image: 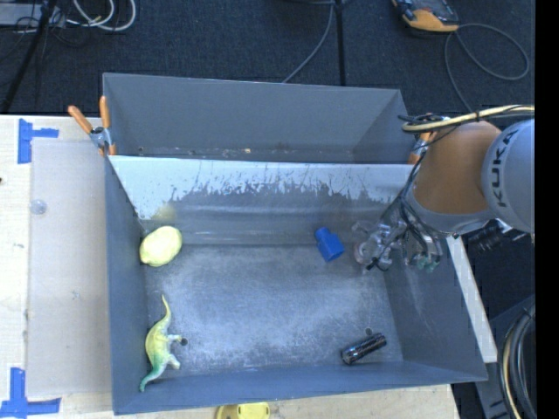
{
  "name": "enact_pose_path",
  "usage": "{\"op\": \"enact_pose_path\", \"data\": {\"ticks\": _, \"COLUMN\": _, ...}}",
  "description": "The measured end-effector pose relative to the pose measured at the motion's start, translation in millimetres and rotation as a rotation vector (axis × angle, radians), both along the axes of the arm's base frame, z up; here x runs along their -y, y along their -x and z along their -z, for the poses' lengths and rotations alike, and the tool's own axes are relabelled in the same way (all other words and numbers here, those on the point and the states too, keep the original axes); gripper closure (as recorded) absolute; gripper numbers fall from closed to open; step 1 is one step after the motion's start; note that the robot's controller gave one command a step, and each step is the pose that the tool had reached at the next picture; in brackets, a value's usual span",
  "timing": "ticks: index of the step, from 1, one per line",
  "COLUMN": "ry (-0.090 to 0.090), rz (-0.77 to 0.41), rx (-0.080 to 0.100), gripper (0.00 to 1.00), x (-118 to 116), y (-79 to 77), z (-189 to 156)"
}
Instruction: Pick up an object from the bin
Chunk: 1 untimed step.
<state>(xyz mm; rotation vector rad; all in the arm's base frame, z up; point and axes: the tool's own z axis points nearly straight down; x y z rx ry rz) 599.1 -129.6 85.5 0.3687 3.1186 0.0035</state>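
Well to the left of the small blue piece [329, 244], near the left wall of the grey bin [262, 129], lies a pale yellow, rounded, lemon-like thing [161, 245]. Below it, farther toward the front-left corner, lies a green and yellow toy dinosaur [160, 346] with its tail curling forward. The blue piece itself is short and stubby, a bright solid blue, tilted on the bin floor close under the back slope; no label shows on it. Down to its right, by the front wall, lies a dark, shiny cylinder [363, 348]. Just to the right of the blue piece hangs the gripper [377, 253], close beside it. Whether it stands wide or narrow cannot be told. Farther right, the arm [450, 182] bears the letters "KU".
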Motion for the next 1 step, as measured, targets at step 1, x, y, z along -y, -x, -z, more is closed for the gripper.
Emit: {"op": "enact_pose_path", "data": {"ticks": 1, "ry": 0.000, "rz": 0.000, "rx": 0.002, "gripper": 1.00, "x": 0.1, "y": -0.6, "z": -12.8}}
